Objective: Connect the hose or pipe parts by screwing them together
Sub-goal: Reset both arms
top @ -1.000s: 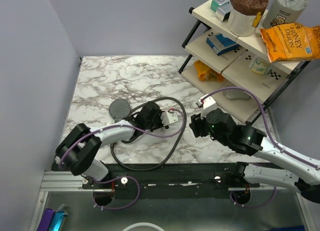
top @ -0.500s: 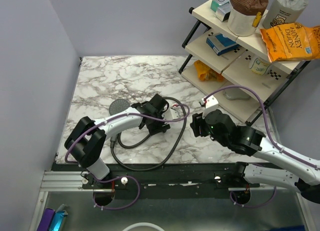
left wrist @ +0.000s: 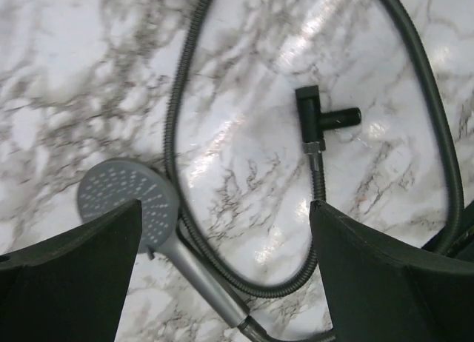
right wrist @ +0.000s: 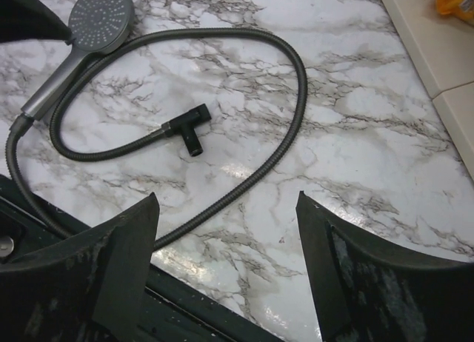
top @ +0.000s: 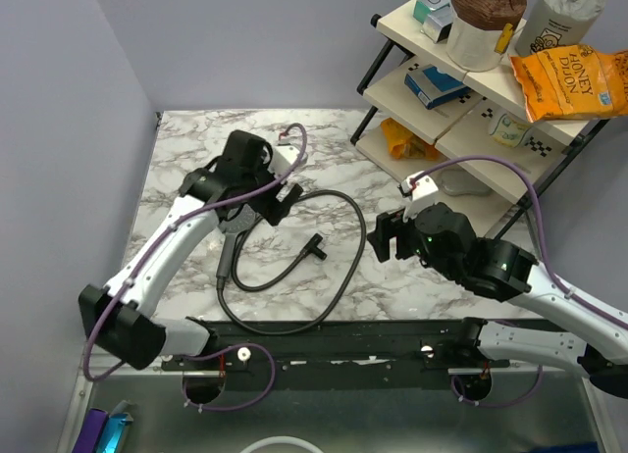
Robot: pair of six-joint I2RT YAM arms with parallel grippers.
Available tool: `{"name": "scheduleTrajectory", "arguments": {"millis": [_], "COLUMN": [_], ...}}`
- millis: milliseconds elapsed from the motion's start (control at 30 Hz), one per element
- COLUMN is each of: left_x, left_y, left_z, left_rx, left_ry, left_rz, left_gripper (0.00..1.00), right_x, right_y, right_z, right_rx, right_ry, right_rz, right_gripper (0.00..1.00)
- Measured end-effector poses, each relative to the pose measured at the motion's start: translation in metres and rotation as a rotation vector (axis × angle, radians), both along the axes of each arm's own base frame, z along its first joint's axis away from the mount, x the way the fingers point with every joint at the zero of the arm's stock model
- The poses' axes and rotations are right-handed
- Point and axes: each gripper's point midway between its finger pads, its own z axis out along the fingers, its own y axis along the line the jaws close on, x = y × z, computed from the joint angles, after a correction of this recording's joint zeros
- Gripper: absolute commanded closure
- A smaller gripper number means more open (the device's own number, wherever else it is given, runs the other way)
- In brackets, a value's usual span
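The dark grey shower head (left wrist: pixel 126 200) lies face up on the marble table (top: pixel 196 149), its straight handle (right wrist: pixel 50 92) running into the black flexible hose (right wrist: pixel 296 83). The hose loops wide and ends in a black T-shaped fitting (left wrist: pixel 315 120) lying free inside the loop (top: pixel 316 244). My left gripper (left wrist: pixel 226 209) hangs open above the shower head (top: pixel 257 200), partly hiding it from the top view, with nothing between its fingers. To the right of the loop my right gripper (right wrist: pixel 227 198) hovers open and empty above the table (top: pixel 385 239).
A black-framed shelf rack (top: pixel 471 129) with snack bags, boxes and a tub stands at the back right. A dark rail (top: pixel 343 340) runs along the table's near edge. Purple cables (top: pixel 491 169) trail from both arms. A wall closes the left side.
My left gripper opened, let go near the black fitting, and rose back and left to above the shower head. The fitting now lies free. My right gripper opened wider.
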Motion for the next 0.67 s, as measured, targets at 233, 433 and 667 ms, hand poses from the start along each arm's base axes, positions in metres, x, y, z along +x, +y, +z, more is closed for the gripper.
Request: {"name": "scheduleTrajectory", "arguments": {"millis": [233,433,667], "left_x": [-0.022,-0.036,-0.046], "left_y": [0.039,0.078,0.097], "left_z": [0.061,0.052,0.031], "left_rx": [-0.08,-0.088,-0.049], "left_ry": [-0.115,-0.081,-0.05], "left_rz": [0.217,0.388,0.442], "left_gripper": [0.02,0.02,0.01], "right_x": [-0.003,0.0,0.002], "right_y": [0.014,0.04,0.059], "right_z": [-0.007,-0.02,-0.036], "right_rx": [-0.023,-0.057,-0.095], "right_ry": [0.052,0.144,0.2], "right_rz": [0.047,0.073,0.109], "right_gripper": [0.07,0.04,0.02]}}
